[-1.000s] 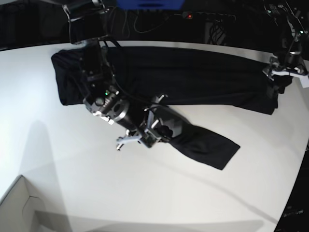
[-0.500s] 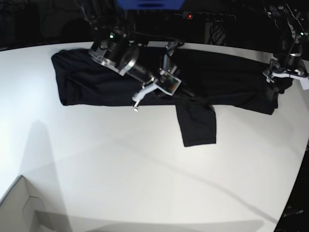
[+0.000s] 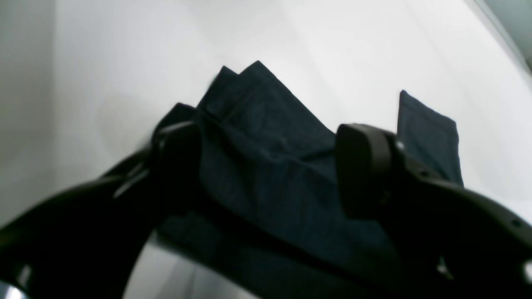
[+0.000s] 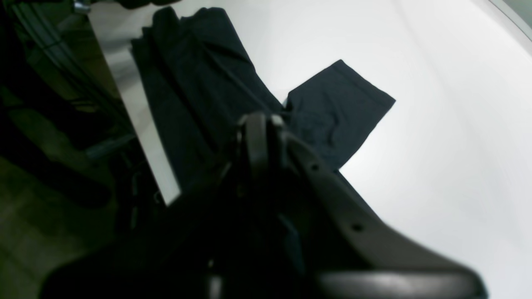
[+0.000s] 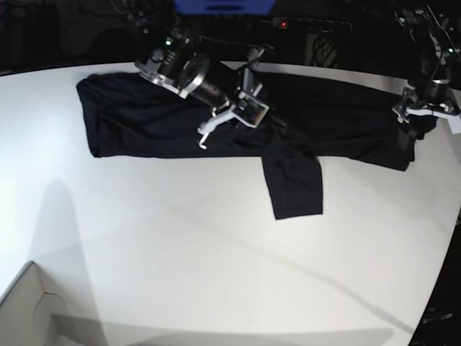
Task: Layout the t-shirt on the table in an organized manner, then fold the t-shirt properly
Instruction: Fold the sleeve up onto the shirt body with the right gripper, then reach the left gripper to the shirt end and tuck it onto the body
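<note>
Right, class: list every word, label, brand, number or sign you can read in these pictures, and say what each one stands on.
None can be read.
The t-shirt is plain black, with no print showing.
The table is bare white, with no markings.
The white tag by the left gripper is too small to show any text.
The blue panel at the top of the base view shows no legible lettering.

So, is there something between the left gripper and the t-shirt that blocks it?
Nothing visible. The left gripper is open right over the bunched end of the t-shirt, both fingers still well above the cloth. Around it there is only the bare table.
</note>
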`<state>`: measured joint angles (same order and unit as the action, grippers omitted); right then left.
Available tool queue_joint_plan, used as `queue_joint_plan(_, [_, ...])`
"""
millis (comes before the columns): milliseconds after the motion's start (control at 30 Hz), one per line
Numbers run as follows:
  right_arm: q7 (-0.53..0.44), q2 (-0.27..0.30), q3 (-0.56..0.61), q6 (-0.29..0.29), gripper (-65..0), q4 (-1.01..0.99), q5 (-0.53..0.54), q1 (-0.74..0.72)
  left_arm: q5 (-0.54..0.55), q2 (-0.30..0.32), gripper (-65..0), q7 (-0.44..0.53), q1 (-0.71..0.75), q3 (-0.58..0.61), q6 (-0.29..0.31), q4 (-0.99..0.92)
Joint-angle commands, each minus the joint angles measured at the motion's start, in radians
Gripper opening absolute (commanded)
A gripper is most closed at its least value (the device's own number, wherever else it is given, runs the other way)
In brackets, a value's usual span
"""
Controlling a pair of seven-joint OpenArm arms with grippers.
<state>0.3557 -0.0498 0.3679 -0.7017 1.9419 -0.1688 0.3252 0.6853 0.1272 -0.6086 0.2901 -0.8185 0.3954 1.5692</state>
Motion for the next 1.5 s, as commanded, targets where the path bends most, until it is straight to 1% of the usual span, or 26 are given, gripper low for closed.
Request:
queue_joint_plan(0, [-0.024, -0.006, 0.004, 0.004, -65.0, 0.014, 0.021, 0.01, 0.018, 0.016, -16.0, 0.025, -0.016, -0.005, 0.01, 0.021])
queue_joint_plan(100, [-0.024, 0.009, 0.021, 0.004, -64.6, 0.014, 0.021, 0.032, 0.02, 0.03, -16.0, 0.025, -0.025, 0.0, 0.01, 0.021])
queue_joint_plan(167, [-0.024, 0.029, 0.049, 0.004, -59.0, 0.014, 0.021, 0.044, 0.02, 0.036, -16.0, 0.025, -0.048, 0.004, 0.01, 0.021])
queue_joint_plan(233, [-0.024, 0.041, 0.066, 0.004, -51.1, 0.012, 0.021, 0.056, 0.018, 0.036, -16.0, 0.025, -0.07, 0.004, 0.01, 0.021])
queue_joint_plan(367, [-0.024, 0.047, 0.056, 0.004, -37.1, 0.02, 0.021, 0.085, 0.014, 0.036, -16.0, 0.025, -0.116, 0.023, 0.01, 0.021])
queue_joint_plan(467, [-0.027, 0.052, 0.004, 0.004, -32.3, 0.027, 0.021, 0.098, 0.007, 0.036, -16.0, 0.025, -0.16, 0.077, 0.009, 0.02])
queue_joint_plan(600, [-0.028, 0.058, -0.099, 0.004, -32.3, 0.035, 0.021, 0.127, -0.005, 0.036, -16.0, 0.025, -0.228, 0.187, 0.001, 0.004])
queue_joint_plan(733, [-0.028, 0.058, -0.212, 0.004, -32.3, 0.035, 0.021, 0.148, -0.135, 0.021, -16.0, 0.028, -0.311, 0.319, 0.0, -0.045])
queue_joint_plan(800, [-0.028, 0.058, -0.251, 0.004, -32.3, 0.041, 0.021, 0.154, -0.195, -0.011, -16.0, 0.032, -0.346, 0.351, 0.0, -0.103])
queue_joint_plan(900, [-0.028, 0.057, -0.298, 0.004, -32.3, 0.043, 0.021, 0.159, -0.278, -0.047, -16.0, 0.034, -0.409, 0.36, 0.0, -0.218])
queue_joint_plan(1000, [-0.028, 0.057, -0.327, 0.004, -32.3, 0.043, 0.021, 0.173, -0.322, -0.073, -16.0, 0.034, -0.461, 0.364, 0.001, -0.323])
queue_joint_plan(1067, [-0.028, 0.057, -0.333, 0.004, -32.3, 0.043, 0.021, 0.176, -0.339, -0.087, -16.0, 0.034, -0.492, 0.365, 0.004, -0.382])
queue_joint_plan(1233, [-0.028, 0.057, -0.356, 0.004, -32.3, 0.043, 0.021, 0.179, -0.347, -0.087, -16.6, 0.034, -0.524, 0.367, 0.001, -0.481])
queue_joint_plan(1300, [-0.028, 0.055, -0.356, 0.004, -32.3, 0.043, 0.021, 0.179, -0.347, -0.082, -16.7, 0.034, -0.536, 0.394, 0.001, -0.524])
queue_joint_plan(1333, [-0.028, 0.055, -0.356, 0.004, -32.3, 0.043, 0.021, 0.179, -0.347, -0.076, -17.3, 0.034, -0.543, 0.423, 0.001, -0.542])
queue_joint_plan(1367, [-0.028, 0.055, -0.356, 0.004, -32.3, 0.043, 0.021, 0.177, -0.347, -0.07, -19.5, 0.034, -0.544, 0.457, 0.001, -0.565])
queue_joint_plan(1400, [-0.028, 0.055, -0.356, 0.004, -32.3, 0.043, 0.021, 0.177, -0.347, -0.056, -23.0, 0.036, -0.546, 0.485, 0.0, -0.583])
queue_joint_plan(1467, [-0.028, 0.055, -0.356, 0.004, -32.3, 0.043, 0.021, 0.177, -0.347, -0.048, -31.1, 0.036, -0.553, 0.526, 0.0, -0.608])
